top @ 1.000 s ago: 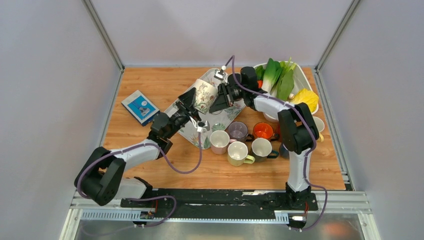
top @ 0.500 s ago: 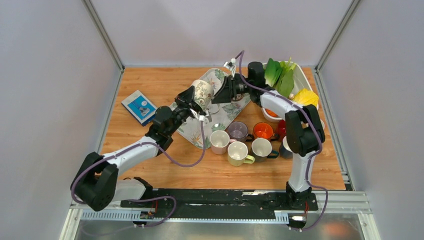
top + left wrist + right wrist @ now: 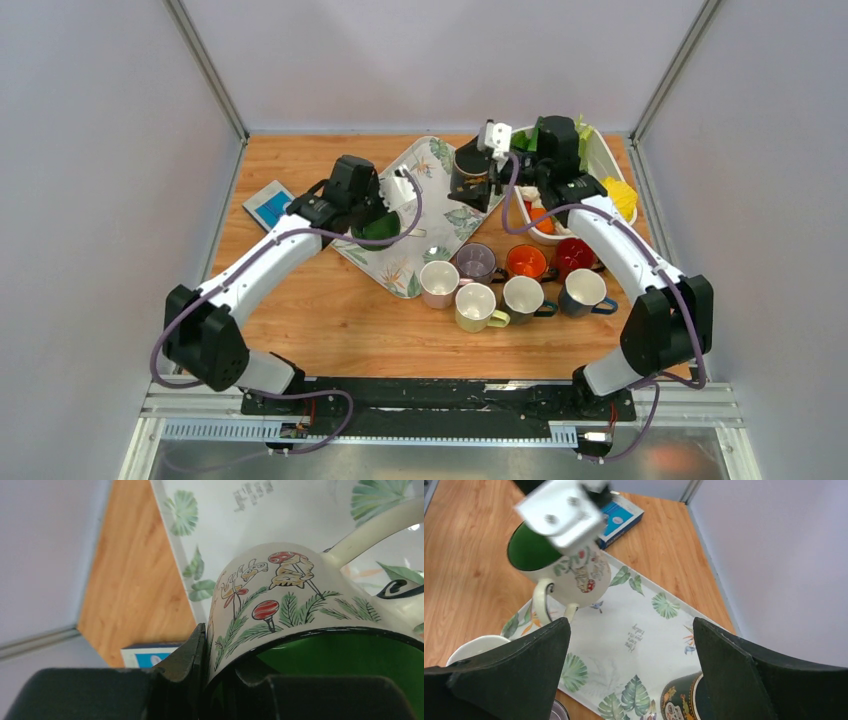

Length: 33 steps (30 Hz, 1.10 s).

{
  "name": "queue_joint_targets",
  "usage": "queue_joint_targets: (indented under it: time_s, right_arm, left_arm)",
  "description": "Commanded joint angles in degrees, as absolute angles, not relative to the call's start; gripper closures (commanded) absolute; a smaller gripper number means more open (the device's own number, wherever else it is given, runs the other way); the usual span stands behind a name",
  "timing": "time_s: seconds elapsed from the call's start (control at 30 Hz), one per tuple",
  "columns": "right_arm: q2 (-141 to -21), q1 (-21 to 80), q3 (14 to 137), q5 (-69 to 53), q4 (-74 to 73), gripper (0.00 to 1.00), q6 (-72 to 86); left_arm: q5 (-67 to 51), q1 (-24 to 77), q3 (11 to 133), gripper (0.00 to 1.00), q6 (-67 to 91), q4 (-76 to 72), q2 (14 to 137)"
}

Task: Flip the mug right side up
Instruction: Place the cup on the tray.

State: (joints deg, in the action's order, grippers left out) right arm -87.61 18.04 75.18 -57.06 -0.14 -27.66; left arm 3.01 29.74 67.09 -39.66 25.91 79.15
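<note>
Mug (image 3: 285,605) rim pinched between left fingers (image 3: 184,655).

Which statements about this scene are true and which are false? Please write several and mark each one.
1. The left gripper holds the cream floral mug by its rim. True.
2. The right gripper is shut on the dark green mug. False: it is open and holds nothing.
3. The cream floral mug is upside down. False: its green inside shows from above.
4. The blue box lies on the leaf-patterned tray. False: it lies on the wooden table, beside the tray.
5. The dark green mug is on the leaf-patterned tray. True.
</note>
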Motion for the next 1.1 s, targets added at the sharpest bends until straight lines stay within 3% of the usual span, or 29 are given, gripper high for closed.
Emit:
queue_joint_targets:
  time_s: [0.0, 0.13, 0.27, 0.57, 0.93, 1.07]
  right_arm:
    - [-89.3, 22.0, 80.6, -56.1, -25.0, 0.0, -54.0]
    - [-91.8, 27.3, 84.4, -50.3, -38.1, 0.0, -61.8]
    - [-92.7, 30.6, 81.4, -45.9, -37.9, 0.0, -63.8]
    - [-100.8, 34.0, 87.0, -40.0, -33.1, 0.0, -56.0]
    - [-105.7, 37.9, 91.8, -40.0, -29.6, 0.12, -50.4]
    - [-106.2, 39.1, 91.1, -37.1, -29.7, 0.23, -51.3]
  left_arm:
    - [-0.2, 27.4, 79.3, 1.0, -27.7, 38.3, 83.6]
    - [-4.9, 25.1, 85.5, 1.0, -22.8, 44.0, 88.3]
    - [-6.5, 23.8, 88.7, 1.0, -21.1, 46.1, 90.5]
    - [-7.0, 23.7, 92.1, 1.0, -21.9, 48.7, 91.5]
    - [-9.4, 23.7, 93.5, 1.0, -21.2, 51.0, 92.8]
    - [-10.1, 23.7, 94.7, 1.0, -20.9, 51.6, 93.3]
